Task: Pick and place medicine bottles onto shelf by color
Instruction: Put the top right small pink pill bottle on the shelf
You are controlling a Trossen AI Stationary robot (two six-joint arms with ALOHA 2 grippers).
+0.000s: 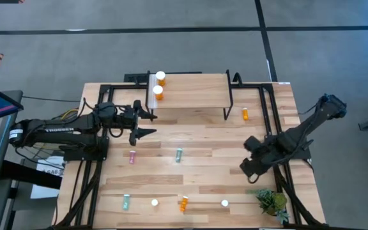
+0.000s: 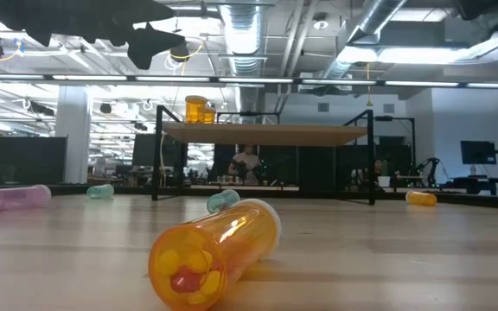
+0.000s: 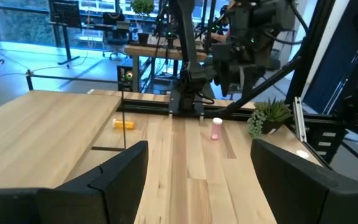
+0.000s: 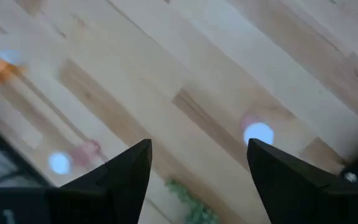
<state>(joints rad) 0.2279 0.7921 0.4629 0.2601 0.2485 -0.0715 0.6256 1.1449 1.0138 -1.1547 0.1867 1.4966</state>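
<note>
Bottles: two orange ones (image 1: 159,85) stand on the shelf (image 1: 197,89); the rest lie scattered on the table (image 1: 203,172). Left gripper (image 1: 147,124) hovers open and empty beside the shelf, right gripper (image 1: 251,160) open too, probably above the pink bottle (image 4: 258,133). Next: descend, grasp. Middle is roomy; plant (image 1: 272,202) crowds the corner.

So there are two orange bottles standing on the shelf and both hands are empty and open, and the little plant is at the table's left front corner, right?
Nearly. The plant sits at the right front corner, as the high view shows. The two orange bottles do stand on the shelf, and the left hand and right hand are open and empty.
</note>
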